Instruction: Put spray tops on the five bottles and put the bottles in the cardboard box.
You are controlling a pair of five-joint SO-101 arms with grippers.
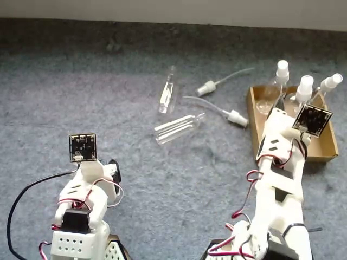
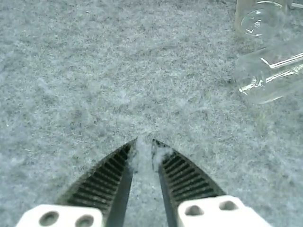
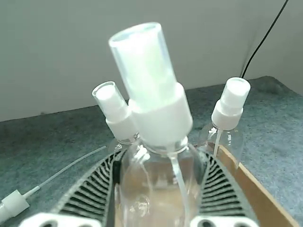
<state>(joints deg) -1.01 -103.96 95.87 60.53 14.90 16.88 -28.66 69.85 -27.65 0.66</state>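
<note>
The ribbed black right fingers (image 3: pixel 90 194) are partly open and clamped on the rounded body of a clear glass bottle (image 3: pixel 156 189). Its white plastic spray top (image 3: pixel 158 118) rises above them. Just beyond the fingers, a second capped bottle (image 3: pixel 116 111) and a third capped bottle (image 3: pixel 229 106) stand in the brown cardboard box (image 3: pixel 265 203).

The ribbed, pointed left fingers (image 2: pixel 106 182) are almost closed, with a thin gap, and hold nothing over the fuzzy grey felt worktop (image 2: pixel 94 71). Ahead of them two bare clear bottles (image 2: pixel 272 78) lie on their sides. Farther on are two loose white spray tops with thin tubes (image 1: pixel 209 86).
</note>
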